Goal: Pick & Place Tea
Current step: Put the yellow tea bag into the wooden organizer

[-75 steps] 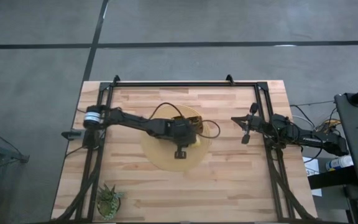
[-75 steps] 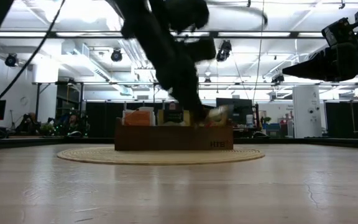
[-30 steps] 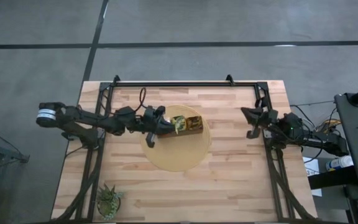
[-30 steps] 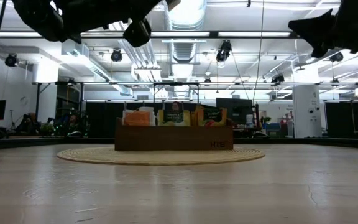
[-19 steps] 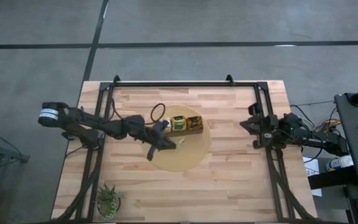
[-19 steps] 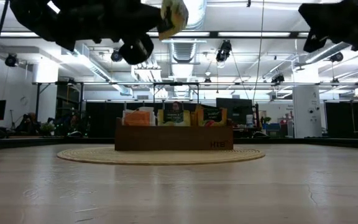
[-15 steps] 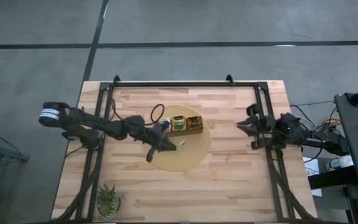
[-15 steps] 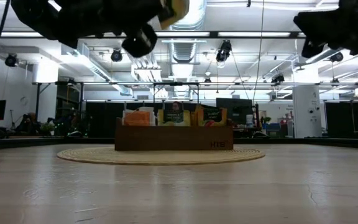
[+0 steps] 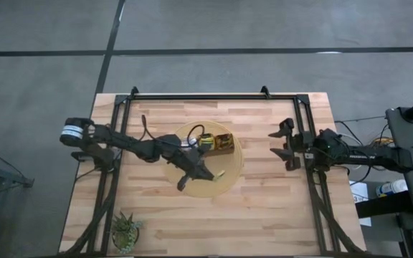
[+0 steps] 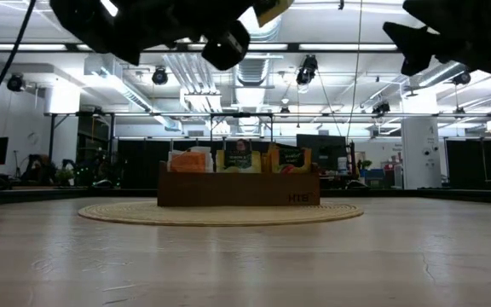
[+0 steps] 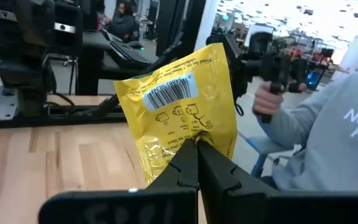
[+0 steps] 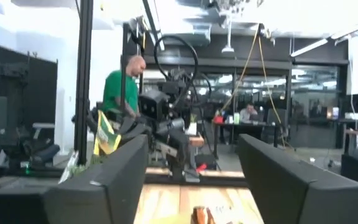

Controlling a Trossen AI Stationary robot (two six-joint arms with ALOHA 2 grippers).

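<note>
A dark-brown box (image 9: pixel 225 142) stands on a round woven mat (image 9: pixel 192 188) in the middle of the table. Orange (image 10: pixel 190 160) and green (image 10: pixel 239 159) tea sachets stand upright in it. My left gripper (image 9: pixel 208 173) hangs high over the mat's near part, level, shut on a yellow tea sachet (image 11: pixel 179 106). That sachet also shows at the low view's top edge (image 10: pixel 273 8). My right gripper (image 9: pixel 287 143) hovers open by the table's right frame, with nothing between its fingers (image 12: pixel 191 171). My left gripper pinches the yellow sachet's edge (image 11: pixel 199 138) between its two shut fingers. The fingers come level from the table's left. The sachet sticks out beyond the fingertips, tilted, its barcode face toward the wrist camera, lifted clear of the box and mat.
A small potted plant (image 9: pixel 125 231) stands at the table's near left corner. Black frame rails (image 9: pixel 199 95) run along the far, left and right sides. Beyond the table a person in a grey sleeve (image 11: pixel 328 143) holds a dark handle. Bare wood lies near the front edge.
My left gripper has carried the yellow sachet from beside the box up and a little toward the table's near edge, turning as it went. The sachet is clear of the box. My right gripper has opened wide and turned by the right frame.
</note>
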